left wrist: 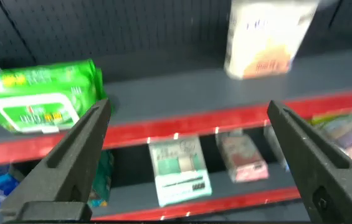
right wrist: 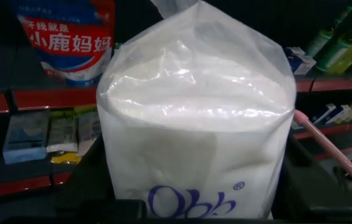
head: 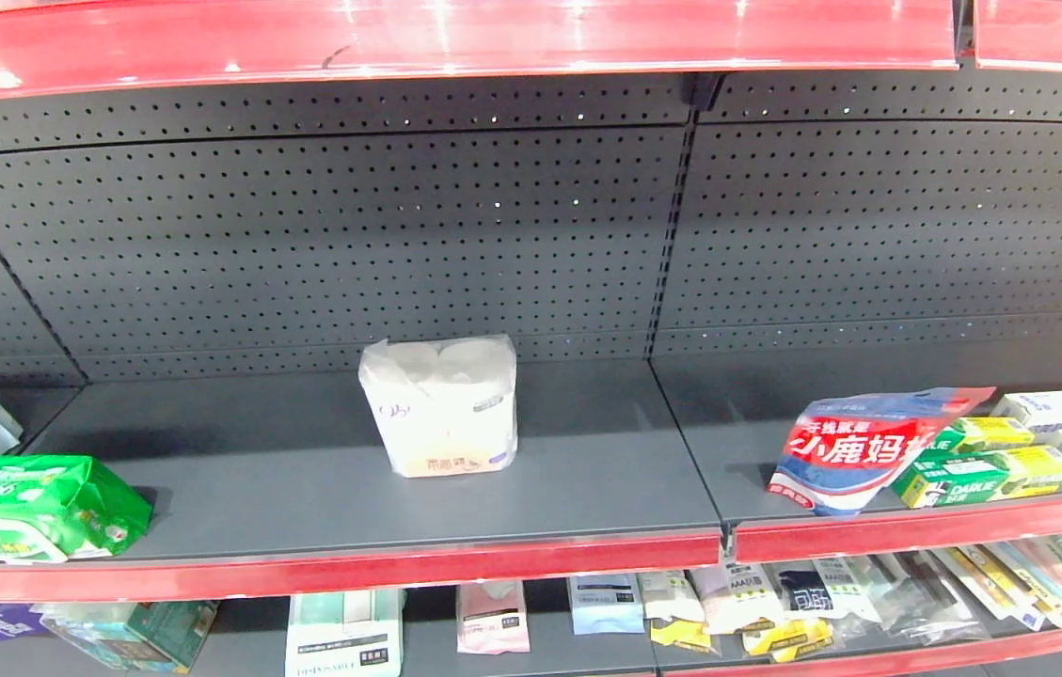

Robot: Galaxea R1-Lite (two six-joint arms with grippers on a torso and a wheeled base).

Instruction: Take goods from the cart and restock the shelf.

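The left tool (left wrist: 188,107) has two matte, dark-grey fingers (left wrist: 70,162), flat-sided and tapering to blunt wedge tips. The right tool (right wrist: 194,186) is black, with boxy finger bodies.

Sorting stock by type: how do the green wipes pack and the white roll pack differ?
The green wipes pack lies flat at the shelf's left front; the white roll pack stands upright mid-shelf. The wipes pack is printed green, the roll pack clear-wrapped white. Both are soft packs.

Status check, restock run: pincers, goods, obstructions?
Left pincer open, empty. Right pincer shut on white tissue-roll pack in clear plastic wrap. Matching pack upright mid grey shelf; green wipes pack at its left end.
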